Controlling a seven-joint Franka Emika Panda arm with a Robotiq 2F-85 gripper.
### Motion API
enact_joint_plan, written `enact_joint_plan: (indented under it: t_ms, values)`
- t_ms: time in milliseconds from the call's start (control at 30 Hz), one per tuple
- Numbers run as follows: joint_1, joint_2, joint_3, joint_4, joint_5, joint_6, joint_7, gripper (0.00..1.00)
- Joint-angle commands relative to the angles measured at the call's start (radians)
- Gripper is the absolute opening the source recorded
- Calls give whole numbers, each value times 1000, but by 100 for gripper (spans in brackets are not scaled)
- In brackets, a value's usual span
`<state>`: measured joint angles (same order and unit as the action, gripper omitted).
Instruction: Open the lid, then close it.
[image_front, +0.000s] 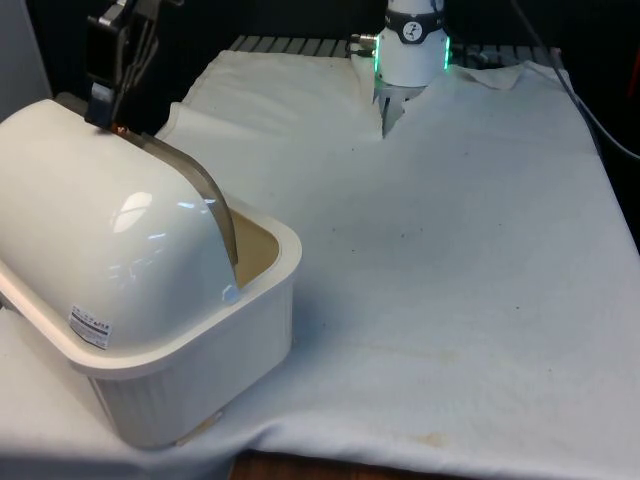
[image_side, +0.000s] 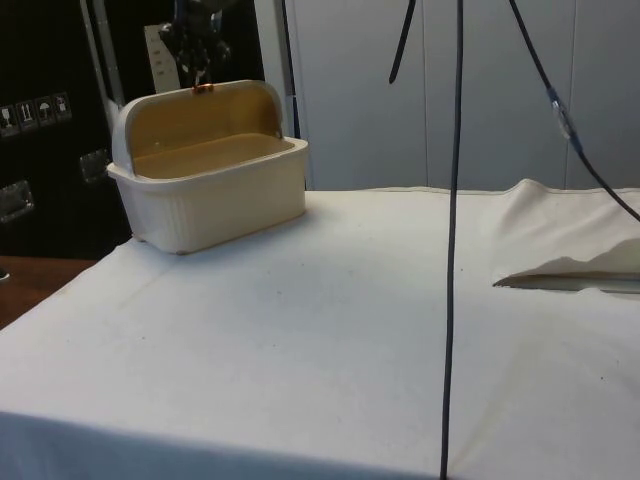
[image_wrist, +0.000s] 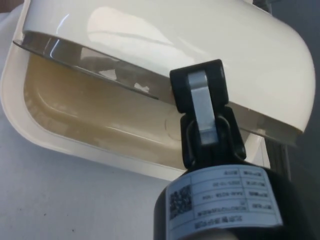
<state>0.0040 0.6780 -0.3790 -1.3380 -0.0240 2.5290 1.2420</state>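
Observation:
A cream bread box (image_front: 200, 370) stands at the table's corner on the front view's left, its ribbed base (image_side: 225, 195) showing a tan inside. Its rounded roll-top lid (image_front: 100, 230) is rolled back, so the box is open. My gripper (image_front: 108, 112) sits at the lid's raised front edge (image_side: 203, 88), above the box. In the wrist view one finger (image_wrist: 200, 105) lies across the lid's thin edge (image_wrist: 90, 62); the other finger is hidden behind the lid. The gripper (image_wrist: 200, 95) looks shut on that edge.
White cloth (image_front: 450, 260) covers the table to the front view's right of the box. A black cable (image_side: 452, 250) hangs down through the side view. The cloth is rumpled near the robot's base (image_front: 410, 60).

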Motion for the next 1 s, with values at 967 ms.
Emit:
enact_joint_plan:
  t_ms: [967]
  values:
    - [4, -51, -1, -26, 10, -152, 53, 0]
